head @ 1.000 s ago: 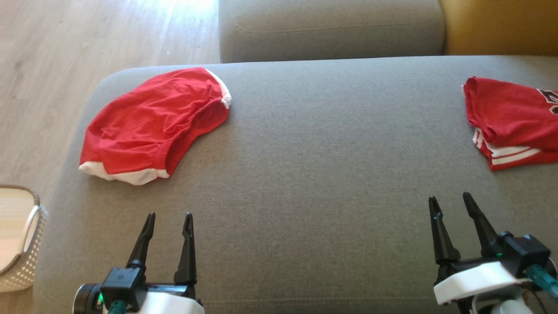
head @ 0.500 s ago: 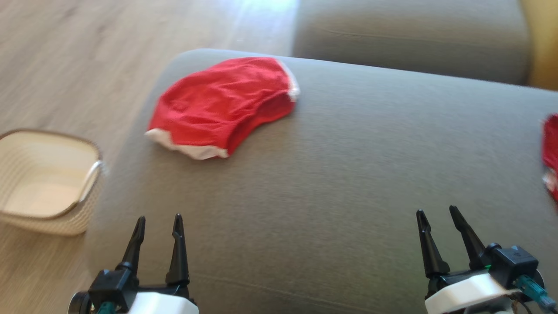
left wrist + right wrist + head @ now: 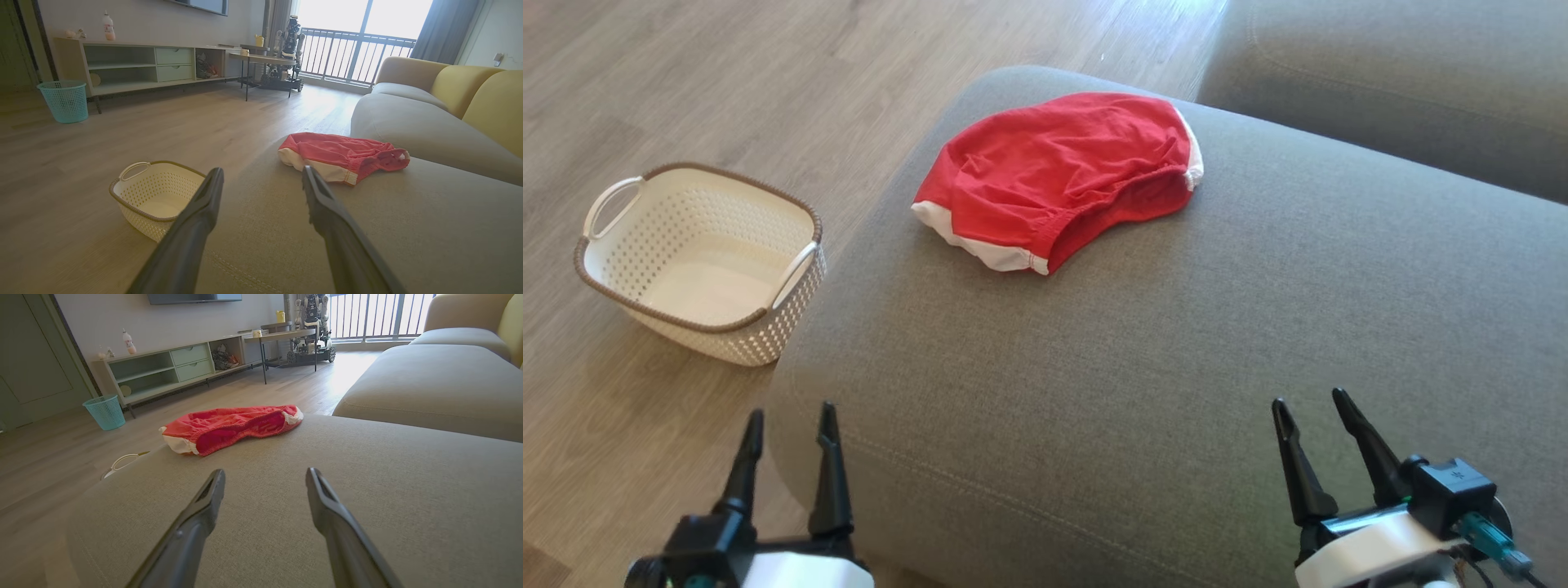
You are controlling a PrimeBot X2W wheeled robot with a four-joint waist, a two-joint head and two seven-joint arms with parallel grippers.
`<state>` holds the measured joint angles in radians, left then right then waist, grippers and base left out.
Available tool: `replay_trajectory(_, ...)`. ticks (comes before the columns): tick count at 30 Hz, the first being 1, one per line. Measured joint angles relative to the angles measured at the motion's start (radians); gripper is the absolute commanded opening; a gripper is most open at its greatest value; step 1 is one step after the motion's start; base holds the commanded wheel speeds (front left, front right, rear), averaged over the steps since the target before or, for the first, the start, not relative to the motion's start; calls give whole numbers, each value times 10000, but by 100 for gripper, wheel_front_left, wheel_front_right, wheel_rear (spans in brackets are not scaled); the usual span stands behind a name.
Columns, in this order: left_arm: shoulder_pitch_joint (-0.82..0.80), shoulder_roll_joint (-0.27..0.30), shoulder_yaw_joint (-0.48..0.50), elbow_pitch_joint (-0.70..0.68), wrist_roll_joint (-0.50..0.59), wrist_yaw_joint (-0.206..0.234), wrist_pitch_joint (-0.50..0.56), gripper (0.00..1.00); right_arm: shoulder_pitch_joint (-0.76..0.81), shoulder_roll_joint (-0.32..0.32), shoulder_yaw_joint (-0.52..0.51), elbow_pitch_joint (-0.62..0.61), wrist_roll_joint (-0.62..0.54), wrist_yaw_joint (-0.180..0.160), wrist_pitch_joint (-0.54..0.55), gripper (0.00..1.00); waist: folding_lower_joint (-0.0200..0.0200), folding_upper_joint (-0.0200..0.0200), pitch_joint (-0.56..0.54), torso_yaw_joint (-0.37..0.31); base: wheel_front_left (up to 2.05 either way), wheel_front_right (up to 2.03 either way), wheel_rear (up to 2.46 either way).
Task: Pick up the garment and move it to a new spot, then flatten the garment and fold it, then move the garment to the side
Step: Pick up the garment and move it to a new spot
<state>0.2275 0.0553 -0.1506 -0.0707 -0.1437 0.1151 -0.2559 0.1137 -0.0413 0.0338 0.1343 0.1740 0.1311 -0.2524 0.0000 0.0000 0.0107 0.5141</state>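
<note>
One garment (image 3: 1062, 175); one basket (image 3: 737, 343)

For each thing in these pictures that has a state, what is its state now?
Red shorts: rumpled, lying on the sofa, not held.
Basket: upright on the floor beside the sofa.
Left pincer: open, holding nothing.
Right pincer: open, holding nothing.

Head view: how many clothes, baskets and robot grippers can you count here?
red shorts: 1
white basket: 1
grippers: 2 (left gripper, right gripper, both open)
Total: 4
</note>
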Motion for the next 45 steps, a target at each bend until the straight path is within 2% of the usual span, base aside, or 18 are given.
replay_trajectory(3, -43, 0, 132, -27, -236, -21, 0, 100, -25, 0, 61, 75, 52, 0, 0, 100, 0, 0, 72, 9, 0, 0, 0)
replay_trajectory(8, -781, -4, 454, 52, -677, -548, 0, 100, -64, 0, 29, 84, -140, 0, 0, 100, 0, 0, 389, -57, 0, 0, 0)
replay_trajectory(14, -3994, -19, 1338, -334, -228, -1482, -8, 100, -759, -4, -36, 10, -368, 0, 0, 100, 0, 0, 1175, -618, 0, 0, 0)
replay_trajectory(17, -5837, 88, 1620, -23, -125, -1858, -10, 100, -1220, -8, -13, -163, -715, 0, 0, 100, 0, 0, 1737, -936, 0, 0, 0)
replay_trajectory(21, -7569, 355, 1630, 1429, -228, -2157, -12, 100, -1671, -19, 2, -360, -1057, 0, 0, 100, 0, 0, 2372, -1243, 0, 0, 0)
replay_trajectory(22, -8621, 648, 1476, 2951, -499, -2303, 451, 100, -1962, -27, 46, -483, -1269, 0, 0, 100, 0, 0, 2812, -1436, 0, 0, 0)
replay_trajectory(23, -8621, 648, 1476, 2951, -499, -2303, 451, 100, -1962, -27, 46, -483, -1269, 0, 0, 100, 0, 0, 2812, -1436, 0, 0, 0)
replay_trajectory(29, -11648, 1283, 510, 6629, -2042, -2395, 2146, 100, -2835, -79, 364, -780, -2071, 0, 0, 100, 0, 0, 4124, -2015, 0, 0, 0)
replay_trajectory(36, -13365, 1854, -986, 8519, -4740, -2397, 3662, 100, -3545, -123, 660, -1039, -2395, 0, 0, 100, 0, -1, 5293, -2948, 0, 0, 0)
replay_trajectory(40, -13836, 2290, -1708, 9561, -4961, -2397, 4276, 100, -3780, -128, 729, -1292, -2391, 0, -2, 100, 1, -1, 5861, -3432, 0, 0, 0)
replay_trajectory(42, -14058, 2502, -2065, 10358, -4962, -2397, 4800, 100, -3917, -130, 773, -1611, -1979, 0, -4, 100, 1, -1, 6223, -3749, 0, 0, 0)
replay_trajectory(45, -14287, 2660, -2196, 10784, -5020, -2401, 4817, 100, -4095, -142, 886, -1900, -1898, 0, -31, 100, 0, 0, 6576, -4004, 0, 0, 0)
